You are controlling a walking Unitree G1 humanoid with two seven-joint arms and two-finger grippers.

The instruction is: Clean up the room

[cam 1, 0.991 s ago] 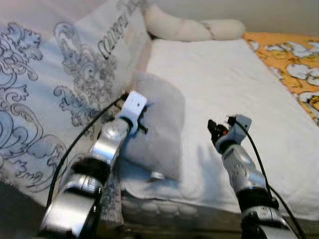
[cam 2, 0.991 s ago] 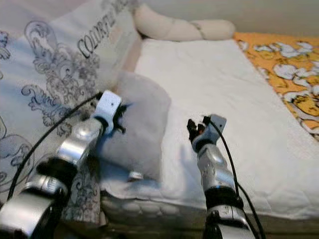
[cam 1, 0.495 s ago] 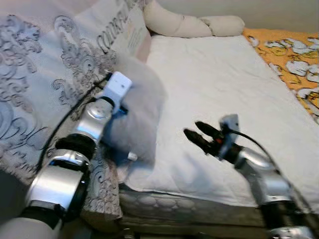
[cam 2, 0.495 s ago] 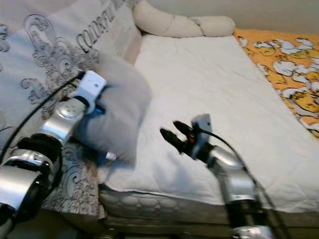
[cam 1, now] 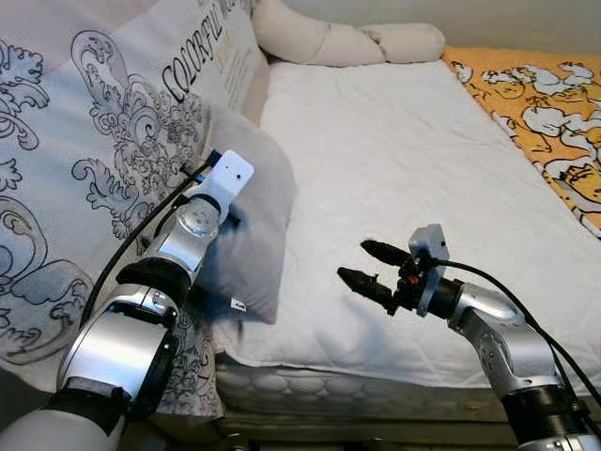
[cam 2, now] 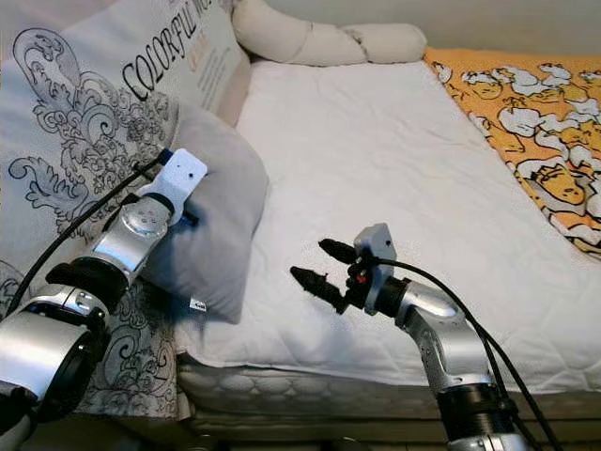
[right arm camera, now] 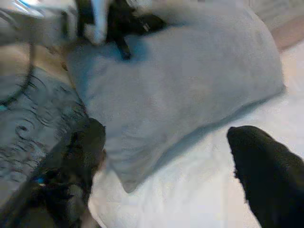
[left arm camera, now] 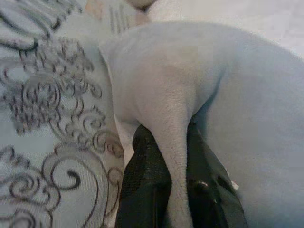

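- Far left: patterned cover spread smooth over an upright backrest along the bed's left edge.
- Left gripper (left arm camera: 166,190) clamped on a fold of the grey pillow (cam 1: 249,235); fabric is pinched between both fingers in the wrist view.
- Pillow stands on edge at the near left of the white sheet (cam 1: 394,160), leaning on the cover; not yet at the head of the bed, as far as I can judge.
- Right gripper (cam 1: 371,266) hovers over the near sheet, fingers apart, holding nothing, aimed left toward the pillow.
- Far end: cream bolster (cam 1: 347,42) lies across.
- Right: orange blanket (cam 1: 535,103) lies flat.
- Tidying looks early.
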